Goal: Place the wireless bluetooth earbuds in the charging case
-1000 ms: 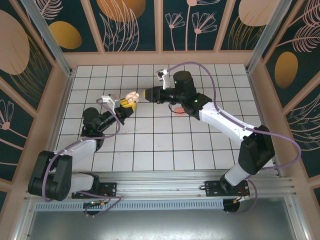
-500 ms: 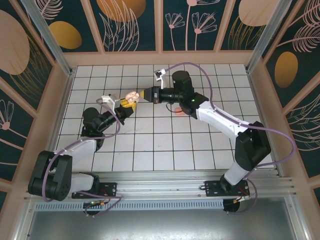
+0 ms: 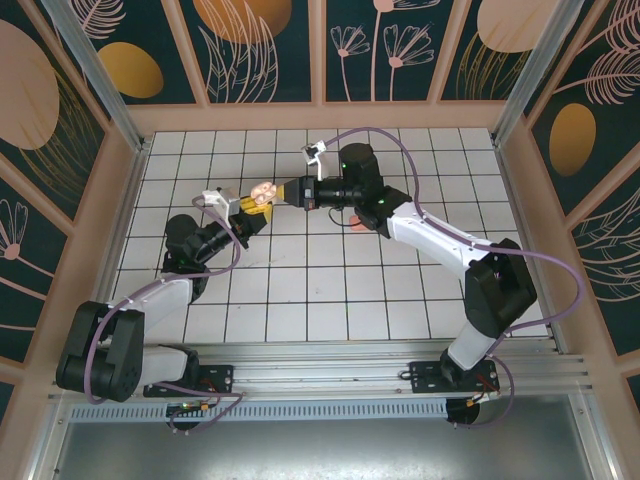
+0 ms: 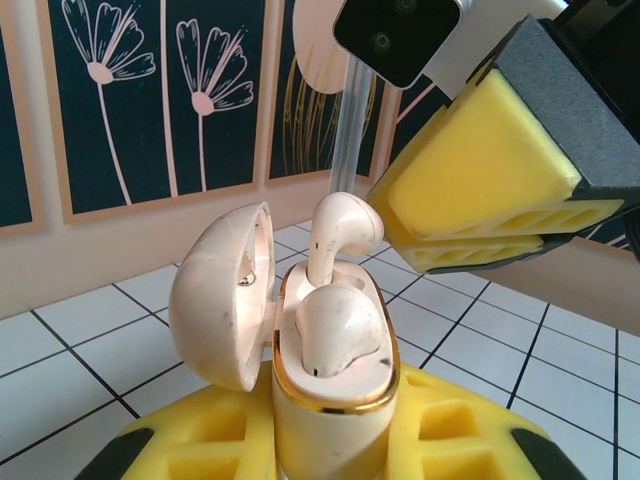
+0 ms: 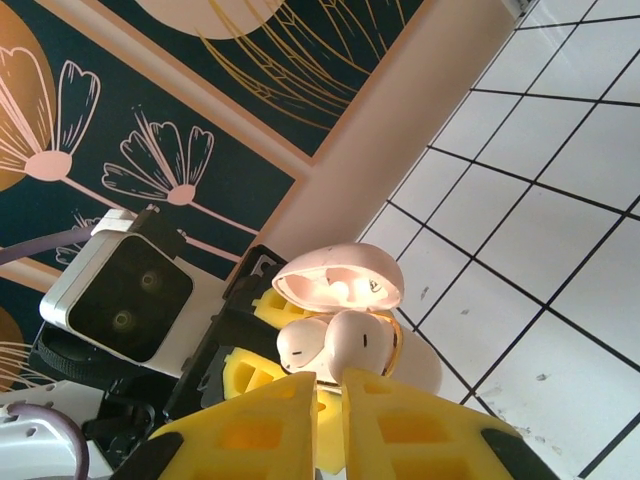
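My left gripper (image 4: 330,452) is shut on the cream, gold-rimmed charging case (image 4: 330,400), held upright with its lid (image 4: 222,292) swung open to the left. One cream earbud (image 4: 336,322) lies seated in the near slot. A second cream earbud (image 4: 338,232) stands up out of the far slot, its head above the rim. My right gripper (image 4: 392,212) is shut, with its yellow fingertips against that raised earbud's head and nothing between them. From the right wrist, both earbuds (image 5: 340,340) sit just past the right gripper (image 5: 333,388). From above, the case (image 3: 262,193) and right gripper (image 3: 284,190) meet.
A coral-pink object (image 3: 357,222) lies on the white tiled floor (image 3: 300,280), partly hidden under the right arm. The left wrist camera housing (image 5: 118,292) is close behind the case. Patterned walls ring the floor.
The right gripper moved left up to the case and closed its jaws. The left arm and the case stayed put.
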You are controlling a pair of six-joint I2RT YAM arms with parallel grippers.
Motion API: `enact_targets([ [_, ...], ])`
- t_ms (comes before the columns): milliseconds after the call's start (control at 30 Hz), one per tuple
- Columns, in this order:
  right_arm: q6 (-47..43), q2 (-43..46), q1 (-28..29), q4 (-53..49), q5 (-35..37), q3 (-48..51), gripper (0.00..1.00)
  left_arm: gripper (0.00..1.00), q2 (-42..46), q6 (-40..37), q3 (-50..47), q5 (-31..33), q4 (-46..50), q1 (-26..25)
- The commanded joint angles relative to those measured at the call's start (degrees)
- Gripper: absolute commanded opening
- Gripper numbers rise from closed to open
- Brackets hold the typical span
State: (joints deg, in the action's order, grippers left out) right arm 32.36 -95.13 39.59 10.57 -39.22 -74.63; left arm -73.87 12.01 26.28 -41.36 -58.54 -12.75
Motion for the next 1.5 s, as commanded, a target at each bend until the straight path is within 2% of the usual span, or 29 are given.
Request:
enact_targets([
  [0, 0.51, -1.24, 0.72, 2.27, -1.69, -2.33, 0.14, 0.12, 1.09, -0.50, 1.49, -0.20, -2.67, -0.04],
  [300, 0.03, -1.47, 1.36, 1.34, -1.21, -3.23, 0.13, 0.11, 0.93, -0.58, 1.55, -0.25, -2.29, -0.04],
  [833, -4.14, -2.74, 3.10, -6.43, 0.40, -7.56, 0.12, 0.11, 0.90, -1.55, 2.02, -0.50, -1.06, -0.13],
  [1100, -4.08, 1.37, 2.47, -5.76, 0.22, -4.74, 0.22, 0.11, 0.76, -1.89, 2.22, -0.75, -0.46, -0.04],
  [1300, -0.87, 3.74, 0.42, -0.02, -0.45, -0.86, 0.28, 0.11, 0.83, -1.92, 2.17, -1.10, -0.44, -0.05],
  [1467, 0.29, 2.74, -0.04, 1.56, -1.21, -1.41, 0.28, 0.11, 0.96, -1.82, 2.21, -1.11, -0.69, -0.11],
])
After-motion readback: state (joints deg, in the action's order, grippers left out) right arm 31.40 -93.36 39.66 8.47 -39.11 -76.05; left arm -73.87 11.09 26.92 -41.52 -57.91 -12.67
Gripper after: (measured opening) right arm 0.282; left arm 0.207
